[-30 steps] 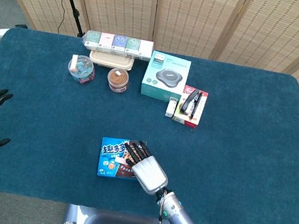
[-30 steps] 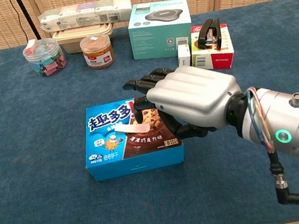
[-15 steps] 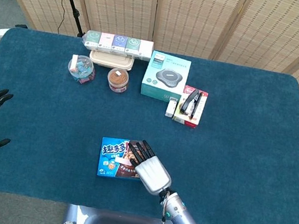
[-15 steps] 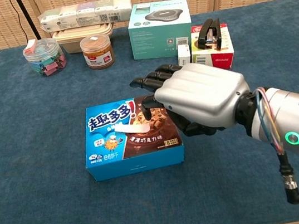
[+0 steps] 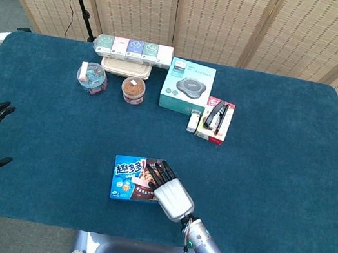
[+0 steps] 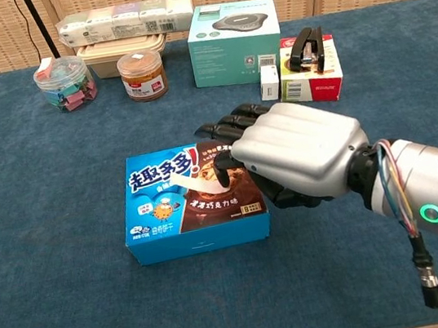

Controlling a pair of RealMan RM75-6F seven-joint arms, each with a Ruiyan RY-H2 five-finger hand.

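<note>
Right hand [image 6: 297, 160] touches flat cookie box [image 6: 184, 206], lengthwise left-right.

The blue and brown cookie box [image 6: 183, 201] lay flat near the table's front edge, printed face up with a white flap on top, its right end under the right hand [image 6: 296, 152].

Right hand [image 6: 296, 156]: palm down over right end of blue biscuit box [image 6: 192, 201], dark fingers [image 6: 223, 134] spread above lid. Box lies flat on blue table cloth [image 6: 49, 239]. Rear row: clip jar [image 6: 65, 82], brown-lidded jar [image 6: 142, 75], teal carton [image 6: 234, 32], stapler [image 6: 303, 48] on its red-and-white pack [image 6: 315, 75]
</note>
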